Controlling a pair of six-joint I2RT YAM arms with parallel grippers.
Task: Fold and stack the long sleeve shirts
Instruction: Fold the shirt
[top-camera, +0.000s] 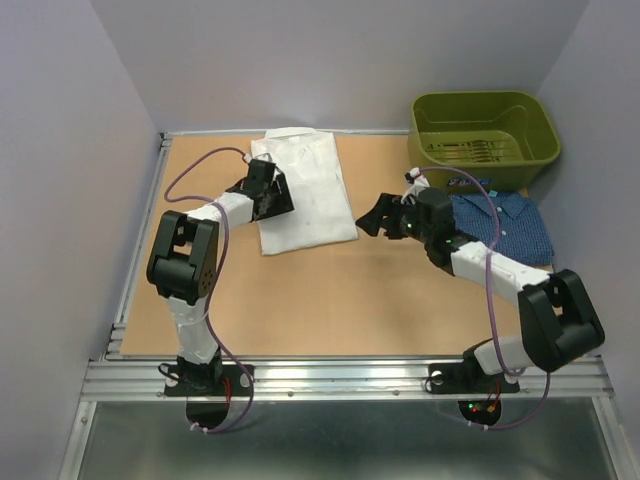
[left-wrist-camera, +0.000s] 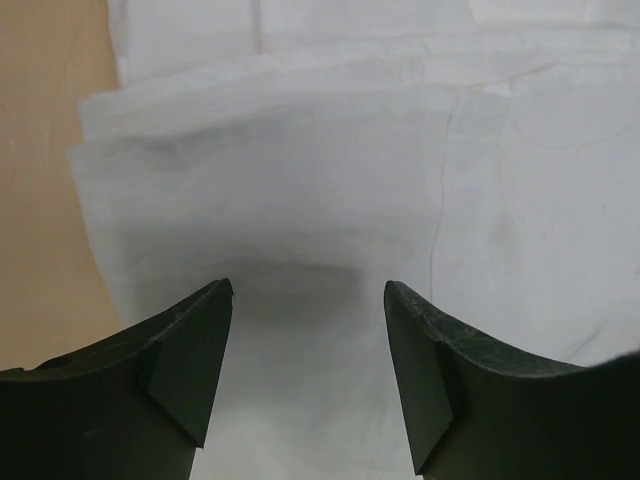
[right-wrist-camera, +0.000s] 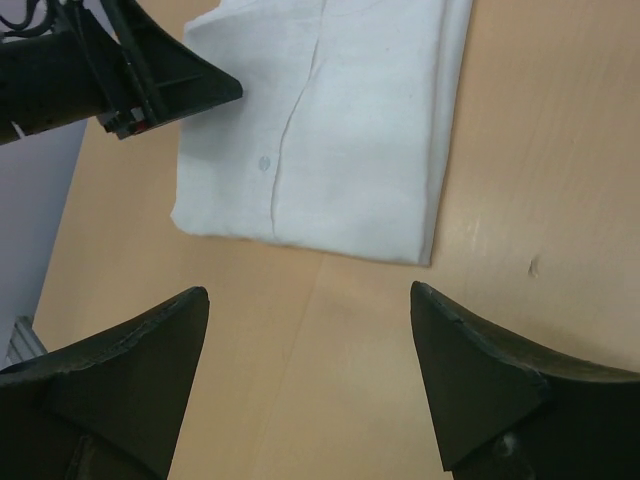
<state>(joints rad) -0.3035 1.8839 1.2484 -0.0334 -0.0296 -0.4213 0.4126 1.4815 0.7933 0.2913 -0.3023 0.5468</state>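
The white shirt (top-camera: 305, 190) looks finished. It lies on the worktop (top-camera: 330, 300) as a tidy rectangle at about 11 o'clock in the overhead view, with layered edges along its right side and a button placket running down the top face. The left end effector (left-wrist-camera: 308, 290) hovers over that shirt's left part with its jaws spread and nothing between them, so it is released. The right end effector (right-wrist-camera: 310, 295) is also released. Its jaws stand wide over bare worktop just off the folded shirt's near edge, roughly at the centre of the table.

The dark blue shirt (top-camera: 515, 225) sits well apart at about 2 o'clock, just in front of the olive-green bin (top-camera: 520, 170) and partly under the right arm. Its collar end points toward 12 o'clock. From overhead it may be spread flat or only loosely gathered, but the arm covers too much of it to say whether any fold has been made.

By my reckoning the task is about half done. One shirt is folded and let go. What is left is folding the blue shirt, if it is not already folded, and stacking the two. The shirts do not touch, so no stack exists yet.
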